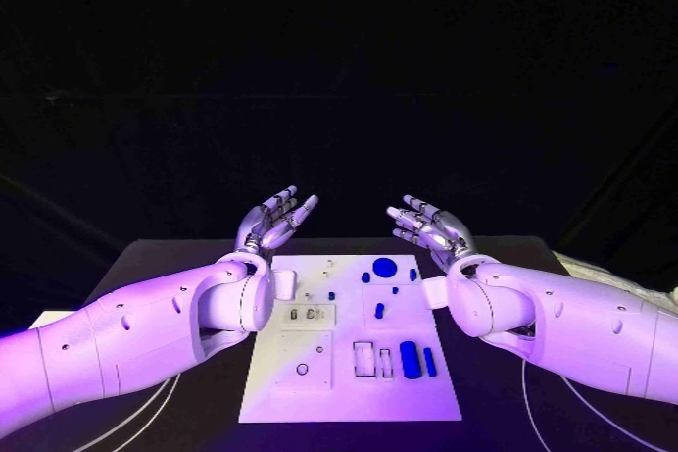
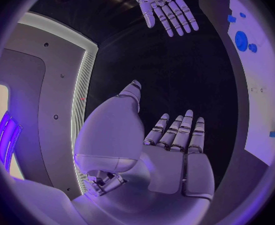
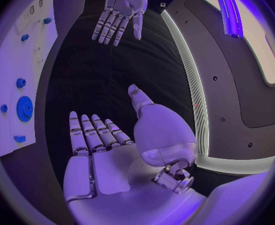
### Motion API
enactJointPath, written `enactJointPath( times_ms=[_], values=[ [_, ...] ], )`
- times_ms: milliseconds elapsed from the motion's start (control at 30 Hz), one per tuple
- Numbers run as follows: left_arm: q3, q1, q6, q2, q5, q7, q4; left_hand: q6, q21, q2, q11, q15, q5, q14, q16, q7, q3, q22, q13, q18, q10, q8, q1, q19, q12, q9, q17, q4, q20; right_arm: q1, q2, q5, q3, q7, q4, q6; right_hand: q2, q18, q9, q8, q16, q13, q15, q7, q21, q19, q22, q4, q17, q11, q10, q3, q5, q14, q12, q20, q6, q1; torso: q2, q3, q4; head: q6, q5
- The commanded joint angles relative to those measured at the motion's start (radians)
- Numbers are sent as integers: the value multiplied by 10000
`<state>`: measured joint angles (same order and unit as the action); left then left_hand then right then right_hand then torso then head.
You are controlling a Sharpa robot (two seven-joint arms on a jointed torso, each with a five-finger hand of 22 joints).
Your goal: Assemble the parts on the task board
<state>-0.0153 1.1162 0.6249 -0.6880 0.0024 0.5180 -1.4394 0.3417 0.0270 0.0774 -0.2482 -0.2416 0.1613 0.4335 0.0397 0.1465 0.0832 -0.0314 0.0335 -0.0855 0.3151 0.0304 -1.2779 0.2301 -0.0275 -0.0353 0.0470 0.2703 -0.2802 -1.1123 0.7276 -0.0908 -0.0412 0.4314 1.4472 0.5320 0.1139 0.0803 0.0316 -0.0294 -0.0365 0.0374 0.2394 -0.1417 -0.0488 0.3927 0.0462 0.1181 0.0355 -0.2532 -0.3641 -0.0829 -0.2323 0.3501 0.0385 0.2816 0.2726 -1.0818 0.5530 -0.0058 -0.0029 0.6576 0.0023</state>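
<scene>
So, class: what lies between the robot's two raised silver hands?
Nothing. In the head view the left hand and right hand face each other, open; between them shows only dark background, beyond the white task board.

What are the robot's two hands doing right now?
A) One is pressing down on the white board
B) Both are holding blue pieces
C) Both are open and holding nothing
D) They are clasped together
C: the left hand and the right hand hover apart past the far end of the task board with fingers spread, palms bare, while the blue parts lie on the board.
</scene>
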Motion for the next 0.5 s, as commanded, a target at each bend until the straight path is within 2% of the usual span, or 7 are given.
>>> enactJointPath(
  times_ms=[33, 100, 200, 300, 333, 400, 500],
  values=[
    [0, 15, -698, 23, -170, 281, 15, 367, 113, -106, -137, -101, 87, 549, 139, 1442, 27, -51, 47, -236, 420, 107, -568, 223, -109, -51, 78, 100, -138, -102, -98, -1062, -52, -701, -218, -2080, 160, 564, 153, -235, -457, 169, -124, -1475, -681, 2796, 332, 541, 215, -1, -2417, -122, -58, 3015, 301, 91, 1701, -1006, 4, -4, -1, 4, 2],
    [0, 15, -698, 23, -170, 281, 15, 588, 197, -165, -170, -116, 80, 1146, 259, 1455, 18, -98, 74, -231, 742, 140, -627, 491, -149, -71, 152, 46, -132, -152, -141, -1200, -83, -802, -315, -2382, 172, 770, 236, -384, -756, 264, -317, -1395, -910, 3446, 390, 735, 320, 145, -3872, -196, -11, 4689, 527, 79, 2658, -1241, 4, -4, -1, 4, 2],
    [0, 15, -698, 23, -170, 281, 15, 1169, 549, -291, -180, -7, 72, 2806, 653, 1471, -22, -285, 127, -336, 1588, 215, -722, 1652, -231, -116, 341, -78, -118, -209, -191, -1362, -119, -921, -430, -2739, 183, 1007, 323, -563, -851, 287, -574, -1193, -1096, 4018, 378, 1023, 299, 393, -5219, -339, 78, 5612, 725, 65, 4165, -1532, 4, -4, -1, 4, 2],
    [0, 15, -698, 23, -170, 281, 15, 2675, 1279, -448, -6, 275, 64, 3811, 1066, 1437, -86, -636, 319, -602, 3925, 502, -812, 3817, -622, -259, 457, -263, -97, -235, -213, -1434, -136, -974, -481, -2898, 150, 1056, 359, -661, -899, 249, -807, -1000, -1296, 4649, 361, 1367, 282, 605, -5954, -596, 162, 6426, 745, -96, 5652, -1727, 4, -4, -1, 4, 2],
    [-3, 5, -1133, -396, -168, 379, 25, 3539, 1597, -510, 113, 441, 65, 4338, 1301, 1371, -107, -768, 395, -760, 4880, 693, -845, 4523, -871, -344, 541, -333, -81, -457, -132, -3485, -111, -657, -1183, -2254, 132, 1040, 352, -646, -889, 231, -879, -964, -1364, 4871, 353, 1467, 268, 655, -6140, -695, 188, 6669, 702, -180, 6018, -1728, 107, -1, 5, 90, 56],
    [-3, 4, -1128, -440, -168, 391, -22, 4688, 1950, -579, 260, 685, 61, 5152, 1651, 1226, -138, -897, 428, -939, 5453, 960, -887, 5186, -1100, -450, 699, -423, -18, -481, -110, -3715, -105, -668, -1206, -2203, 81, 1058, 347, -610, -933, 244, -962, -941, -1433, 5077, 354, 1574, 291, 689, -6259, -768, 272, 6962, 658, -272, 6156, -1752, 144, -4, 22, 89, 35],
    [-2, 5, -1105, -565, -191, 398, -188, 5160, 2471, -667, 570, 1063, 51, 6442, 2101, 1032, -215, -1068, 480, -1008, 6241, 1065, -933, 6268, -1395, -427, 1049, -546, 270, -554, -59, -4231, -93, -719, -1217, -2108, 19, 1063, 344, -527, -980, 248, -1132, -879, -1578, 5531, 349, 1678, 303, 790, -6547, -932, 370, 7553, 572, -455, 6372, -1745, 250, -17, 49, 31, 29]
  ],
)
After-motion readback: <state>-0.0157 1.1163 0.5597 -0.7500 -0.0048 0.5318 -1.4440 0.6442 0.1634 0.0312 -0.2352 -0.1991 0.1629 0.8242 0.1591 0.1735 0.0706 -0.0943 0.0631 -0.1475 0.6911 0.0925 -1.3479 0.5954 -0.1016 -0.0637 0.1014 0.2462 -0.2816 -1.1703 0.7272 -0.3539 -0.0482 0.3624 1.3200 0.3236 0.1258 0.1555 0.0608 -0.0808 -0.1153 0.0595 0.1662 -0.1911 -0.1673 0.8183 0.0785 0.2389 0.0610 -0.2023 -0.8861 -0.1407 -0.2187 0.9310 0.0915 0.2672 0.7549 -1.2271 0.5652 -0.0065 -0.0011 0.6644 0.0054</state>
